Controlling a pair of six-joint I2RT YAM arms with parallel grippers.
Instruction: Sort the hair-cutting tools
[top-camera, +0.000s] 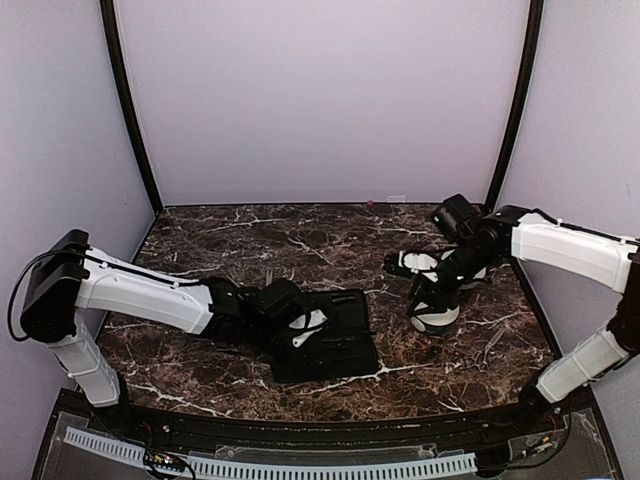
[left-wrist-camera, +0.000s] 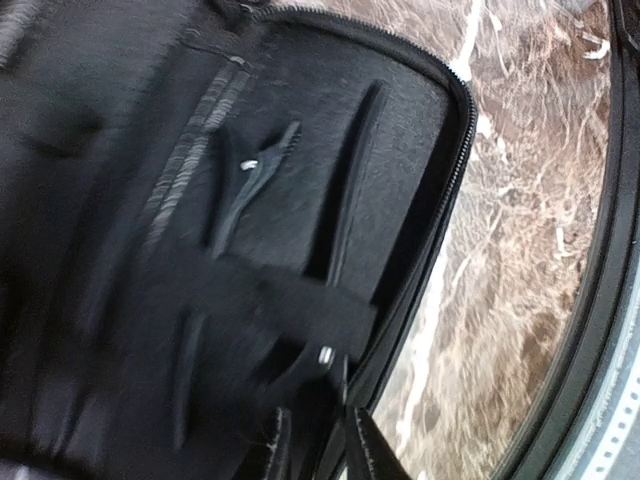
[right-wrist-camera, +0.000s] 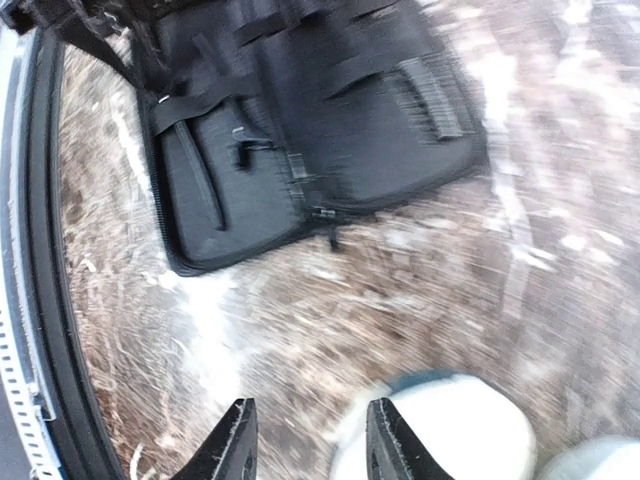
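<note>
Hair clips (left-wrist-camera: 248, 188), slim and dark, sit inside the open black case (top-camera: 345, 352); left gripper (left-wrist-camera: 322, 455) above it, jaws unclear; right gripper (right-wrist-camera: 305, 442), jaws apart and empty, beside a white bowl (right-wrist-camera: 455, 432).

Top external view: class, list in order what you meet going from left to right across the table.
left arm → black zip case → white bowl → right arm

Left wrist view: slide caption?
Open black zip case holding slim dark tools, lying on the marble table.
</note>
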